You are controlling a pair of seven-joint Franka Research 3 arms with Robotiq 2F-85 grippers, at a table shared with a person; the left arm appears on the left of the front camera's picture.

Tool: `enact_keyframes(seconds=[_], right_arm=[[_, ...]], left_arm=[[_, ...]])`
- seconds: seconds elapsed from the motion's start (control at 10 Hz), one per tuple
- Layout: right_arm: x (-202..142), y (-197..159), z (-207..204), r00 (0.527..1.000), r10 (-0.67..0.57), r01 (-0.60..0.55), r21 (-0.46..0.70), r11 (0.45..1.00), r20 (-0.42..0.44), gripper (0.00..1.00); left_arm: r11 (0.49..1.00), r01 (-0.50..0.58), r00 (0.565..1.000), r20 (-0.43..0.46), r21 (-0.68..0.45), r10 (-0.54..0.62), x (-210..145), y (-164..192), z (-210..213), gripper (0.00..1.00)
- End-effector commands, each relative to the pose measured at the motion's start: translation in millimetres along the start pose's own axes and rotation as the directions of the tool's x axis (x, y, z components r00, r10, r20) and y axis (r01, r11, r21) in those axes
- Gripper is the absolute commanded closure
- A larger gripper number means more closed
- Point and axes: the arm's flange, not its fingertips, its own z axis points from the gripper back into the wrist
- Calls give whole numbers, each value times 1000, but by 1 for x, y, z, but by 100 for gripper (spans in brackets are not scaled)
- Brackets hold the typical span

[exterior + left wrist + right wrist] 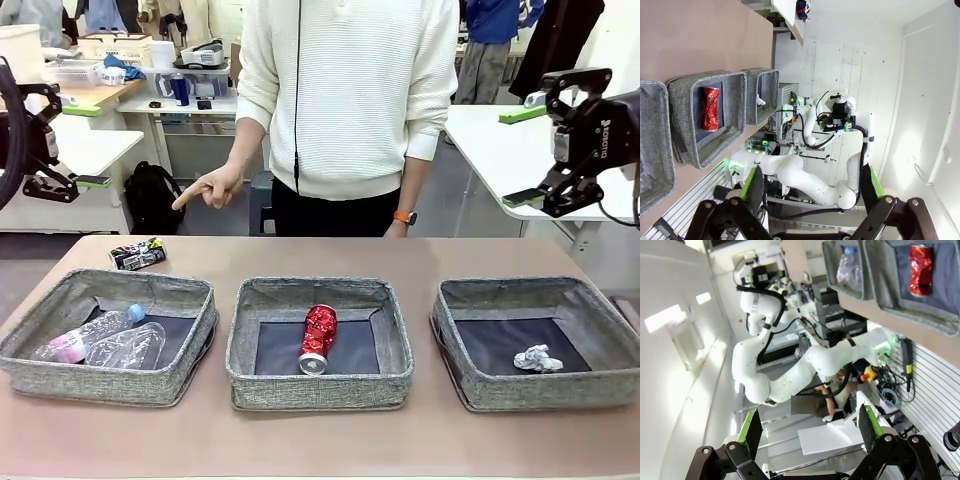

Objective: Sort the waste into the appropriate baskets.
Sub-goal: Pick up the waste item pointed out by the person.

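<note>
Three grey woven baskets stand in a row. The left basket (100,381) holds a clear bottle with a blue cap (88,336) and a clear plastic cup (130,349). A crushed red can (318,338) lies in the middle basket (320,391), a crumpled paper ball (537,358) in the right basket (545,396). On the table behind the left basket lies a crushed black can (138,255), and the person's hand (210,188) points down toward it. My left gripper (88,145) and right gripper (523,155) hang open and high at the table's sides, holding nothing.
The person stands at the far edge behind the middle basket. Bare table lies in front of and behind the baskets. In the left wrist view the red can (710,108) and paper ball (760,101) show beyond the open fingers (752,186); in the right wrist view the red can (920,262).
</note>
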Motion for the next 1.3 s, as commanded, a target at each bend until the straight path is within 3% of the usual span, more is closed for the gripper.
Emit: enact_keyframes(seconds=[0.0,0.2,0.3,0.4,0.5,0.6,0.7,0.9,1.0,1.2], right_arm=[[1,3,3,1000,21,-21,20,1000,-6,0],[1,3,3,1000,21,-21,20,1000,-6,0],[1,3,3,1000,21,-21,20,1000,-6,0],[1,3,3,1000,21,-21,20,1000,-6,0],[1,3,3,1000,21,-21,20,1000,-6,0],[1,3,3,1000,21,-21,20,1000,-6,0],[1,3,3,1000,21,-21,20,1000,-6,0],[1,3,3,1000,21,-21,20,1000,-6,0],[1,3,3,1000,21,-21,20,1000,-6,0],[1,3,3,1000,21,-21,20,1000,-6,0]], left_arm=[[1000,-9,1000,-2,2,9,-2,-3,-1,0],[1000,0,1000,0,0,0,0,0,0,0],[984,163,985,-75,75,-157,-3,-2,-8,0],[868,300,944,5,396,-329,4,0,-14,0],[595,359,851,9,719,-525,14,2,-21,0],[351,397,794,-126,848,-594,22,8,-27,0],[164,363,778,-201,917,-596,31,16,-27,0],[-61,420,735,-379,905,-563,35,31,-25,0],[-182,454,661,-467,872,-587,33,34,-23,0],[-258,504,530,-531,824,-662,30,28,-23,0]])
